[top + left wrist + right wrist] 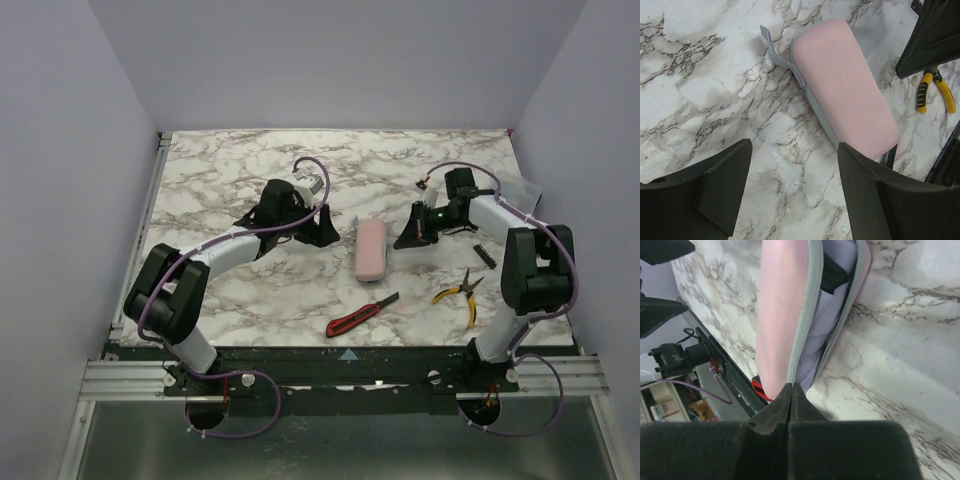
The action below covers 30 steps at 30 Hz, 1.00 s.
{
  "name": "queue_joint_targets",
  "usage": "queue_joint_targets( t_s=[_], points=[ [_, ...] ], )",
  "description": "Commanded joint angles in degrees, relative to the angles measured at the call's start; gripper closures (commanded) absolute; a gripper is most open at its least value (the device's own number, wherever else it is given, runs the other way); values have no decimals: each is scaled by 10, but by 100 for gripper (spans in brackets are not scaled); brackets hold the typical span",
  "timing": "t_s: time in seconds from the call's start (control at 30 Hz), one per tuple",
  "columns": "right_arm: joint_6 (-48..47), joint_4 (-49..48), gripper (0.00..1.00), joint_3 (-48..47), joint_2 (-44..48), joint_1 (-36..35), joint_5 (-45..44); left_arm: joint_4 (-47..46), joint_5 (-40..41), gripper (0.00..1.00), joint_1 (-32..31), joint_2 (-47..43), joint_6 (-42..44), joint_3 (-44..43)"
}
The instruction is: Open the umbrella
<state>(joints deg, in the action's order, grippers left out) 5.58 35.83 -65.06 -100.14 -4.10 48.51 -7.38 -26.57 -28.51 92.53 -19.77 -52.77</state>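
The umbrella (371, 250) lies flat mid-table as a pink oblong with grey edging (845, 85). In the right wrist view its side gapes open, showing lavender fabric and a black piece inside (832, 295). A grey strap (772, 47) sticks out from its far end. My left gripper (795, 147) hovers open over bare marble just left of the umbrella (320, 226), with nothing between its fingers. My right gripper (791, 386) is shut, its tips touching the grey edging on the umbrella's right side. Whether the edging is pinched I cannot tell.
A red-and-black utility knife (360, 316) lies in front of the umbrella. Yellow-handled pliers (460, 292) and a small black toothed strip (484, 254) lie at the right. Grey walls enclose the marble table (230, 160) on three sides.
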Motion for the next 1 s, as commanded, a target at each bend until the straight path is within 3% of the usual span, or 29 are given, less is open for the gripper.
queue_joint_targets(
  t_s=[0.0, 0.33, 0.7, 0.83, 0.97],
  points=[
    [27, -35, 99, 15, -25, -7, 1, 0, -5, 30, -2, 14, 0, -19],
    [64, -82, 98, -3, -89, -24, 17, 0, 0, 30, -2, 4, 3, -2],
    [77, -83, 66, -18, -92, -29, 71, 2, 2, 31, -2, 11, 8, -7],
    [85, -82, 45, -26, -87, -34, 47, 3, 1, 31, -2, 14, 8, -11],
    [95, -83, 35, -31, -86, -49, 13, 1, -1, 31, -3, 10, 9, -13]
  ],
)
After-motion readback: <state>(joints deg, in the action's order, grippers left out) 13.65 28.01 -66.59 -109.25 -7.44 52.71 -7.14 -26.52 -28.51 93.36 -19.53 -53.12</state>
